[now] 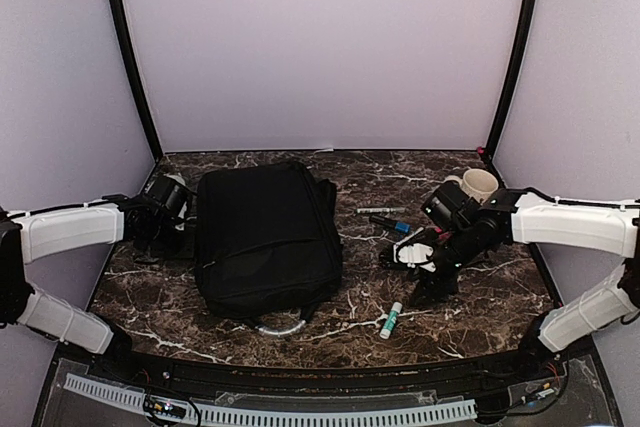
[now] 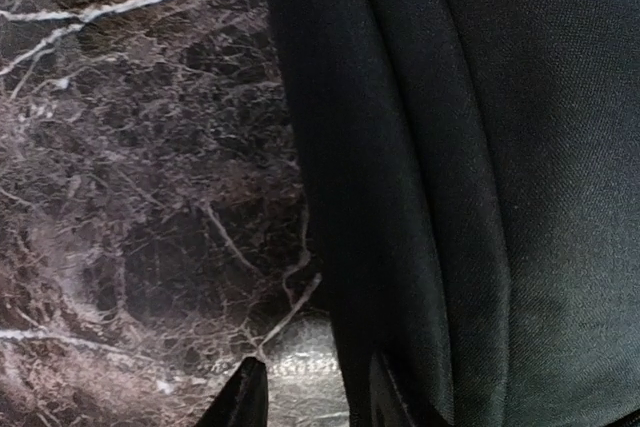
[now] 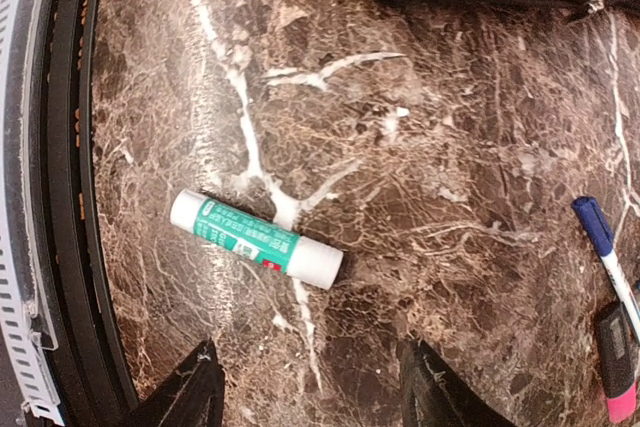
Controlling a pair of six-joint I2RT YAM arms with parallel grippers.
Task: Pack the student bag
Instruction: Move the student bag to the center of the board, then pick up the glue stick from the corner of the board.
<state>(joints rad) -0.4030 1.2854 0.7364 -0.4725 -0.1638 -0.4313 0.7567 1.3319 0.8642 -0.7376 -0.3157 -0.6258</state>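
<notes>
Left claw (image 2: 315, 395): I read its two fingers as parted with a modest gap. Bare table and the bag's dark edge showed between them, and nothing was held.
Bag, from the left claw: the bag (image 2: 480, 177) lay right alongside, its dark side fold running ahead past the finger on that side. I couldn't tell whether that finger touched the fabric.
Table, from the left claw: marbled table (image 2: 130, 197) filled the other side and the ground ahead.
Right claw (image 3: 312, 392): I saw it spread wide and empty, poised over the marble.
Glue stick: the glue stick (image 3: 256, 239) lay flat and slanted just ahead of the right claw's tips, about centred on the gap and clear of both fingers.
Marker: a blue-capped marker (image 3: 600, 237) lay off to the right claw's one side, with a pink-ended highlighter (image 3: 618, 372) just beside it.
Bag, from the right claw: only its edge showed, well ahead beyond the glue stick.
Overhead: the bag lay flat between the two claws, hard by the left one and apart from the right. Its loop handle (image 1: 280, 328) pointed back toward the arm bases.
Mug: a pale mug (image 1: 478, 184) stood upright beyond the right claw, near that arm's wrist.
</notes>
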